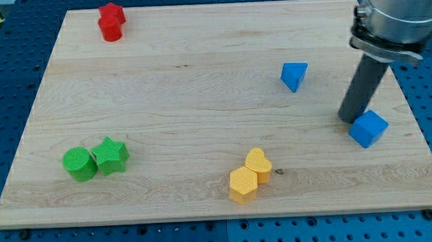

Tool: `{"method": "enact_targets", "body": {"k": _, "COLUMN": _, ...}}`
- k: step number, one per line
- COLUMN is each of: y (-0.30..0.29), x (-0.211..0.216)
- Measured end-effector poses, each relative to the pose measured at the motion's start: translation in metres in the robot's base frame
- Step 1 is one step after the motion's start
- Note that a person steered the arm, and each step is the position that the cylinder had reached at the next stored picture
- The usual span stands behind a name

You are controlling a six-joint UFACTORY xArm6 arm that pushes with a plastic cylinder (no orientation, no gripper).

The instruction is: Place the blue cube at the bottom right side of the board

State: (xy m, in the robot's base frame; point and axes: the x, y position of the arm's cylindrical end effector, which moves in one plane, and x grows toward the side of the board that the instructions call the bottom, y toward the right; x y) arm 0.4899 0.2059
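Observation:
The blue cube (368, 128) lies near the board's right edge, below the middle height of the view. My tip (349, 119) rests on the board right at the cube's upper left side, touching it or nearly so. The dark rod rises from there up to the arm's grey body at the view's top right. A blue triangular block (293, 75) lies up and to the left of my tip, well apart from it.
A red cylinder (110, 28) and a red star (113, 14) sit together at the top left. A green cylinder (79, 164) and a green star (111, 155) sit at the bottom left. A yellow hexagon (243, 185) and a yellow heart (259, 165) sit at the bottom centre. The wooden board (200, 100) ends just right of the cube.

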Motion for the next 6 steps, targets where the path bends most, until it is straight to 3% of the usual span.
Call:
{"method": "enact_targets", "body": {"k": 2, "y": 0.026, "x": 0.01}}
{"method": "enact_targets", "body": {"k": 6, "y": 0.004, "x": 0.06}}
